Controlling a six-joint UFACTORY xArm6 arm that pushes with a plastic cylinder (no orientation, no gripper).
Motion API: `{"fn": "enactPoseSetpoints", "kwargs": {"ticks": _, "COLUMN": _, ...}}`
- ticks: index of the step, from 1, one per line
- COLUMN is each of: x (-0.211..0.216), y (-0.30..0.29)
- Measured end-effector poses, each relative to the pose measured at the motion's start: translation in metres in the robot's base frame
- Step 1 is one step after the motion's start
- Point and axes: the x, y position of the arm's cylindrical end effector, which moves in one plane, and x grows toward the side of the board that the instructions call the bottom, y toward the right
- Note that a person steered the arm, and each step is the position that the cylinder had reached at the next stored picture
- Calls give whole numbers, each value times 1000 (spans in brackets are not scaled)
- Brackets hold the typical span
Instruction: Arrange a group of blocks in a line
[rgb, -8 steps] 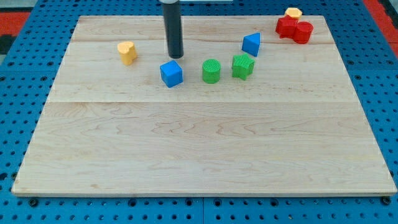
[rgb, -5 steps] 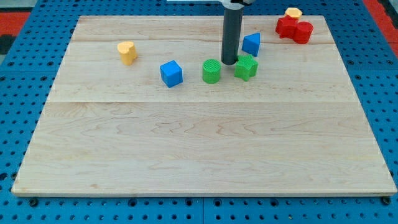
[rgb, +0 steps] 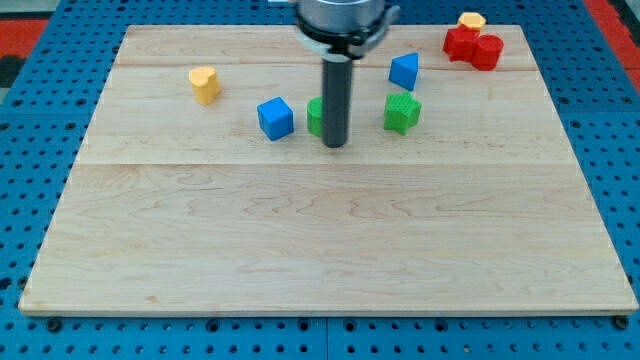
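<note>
My tip rests on the wooden board, just below and to the right of a green cylinder block, which the rod partly hides. A blue cube lies to the left of the cylinder. A green star-shaped block lies to the right of the rod, with a blue triangular block above it. A yellow heart-shaped block sits apart at the upper left.
Two red blocks and a small yellow block are clustered at the board's top right corner. Blue pegboard surrounds the board on all sides.
The rod moved right from above the blue cube to between the green blocks, then down and left. The green cylinder shifted left toward the blue cube; the green star moved slightly right.
</note>
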Motion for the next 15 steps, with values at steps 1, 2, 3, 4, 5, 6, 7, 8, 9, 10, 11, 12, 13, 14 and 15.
{"fn": "enactPoseSetpoints", "kwargs": {"ticks": 1, "x": -26, "y": -11}}
{"fn": "enactPoseSetpoints", "kwargs": {"ticks": 2, "x": -27, "y": -46}}
{"fn": "enactPoseSetpoints", "kwargs": {"ticks": 3, "x": -27, "y": -59}}
{"fn": "enactPoseSetpoints", "kwargs": {"ticks": 4, "x": -57, "y": -51}}
{"fn": "enactPoseSetpoints", "kwargs": {"ticks": 5, "x": -90, "y": -47}}
{"fn": "enactPoseSetpoints", "kwargs": {"ticks": 6, "x": -90, "y": -32}}
{"fn": "enactPoseSetpoints", "kwargs": {"ticks": 7, "x": -79, "y": -35}}
{"fn": "enactPoseSetpoints", "kwargs": {"ticks": 8, "x": -67, "y": -33}}
{"fn": "enactPoseSetpoints", "kwargs": {"ticks": 9, "x": -76, "y": -25}}
{"fn": "enactPoseSetpoints", "kwargs": {"ticks": 10, "x": -77, "y": -21}}
{"fn": "enactPoseSetpoints", "kwargs": {"ticks": 11, "x": -77, "y": -21}}
{"fn": "enactPoseSetpoints", "kwargs": {"ticks": 12, "x": -67, "y": -21}}
{"fn": "enactPoseSetpoints", "kwargs": {"ticks": 13, "x": -67, "y": -36}}
{"fn": "enactPoseSetpoints", "kwargs": {"ticks": 14, "x": -94, "y": -76}}
{"fn": "enactPoseSetpoints", "kwargs": {"ticks": 15, "x": -107, "y": -102}}
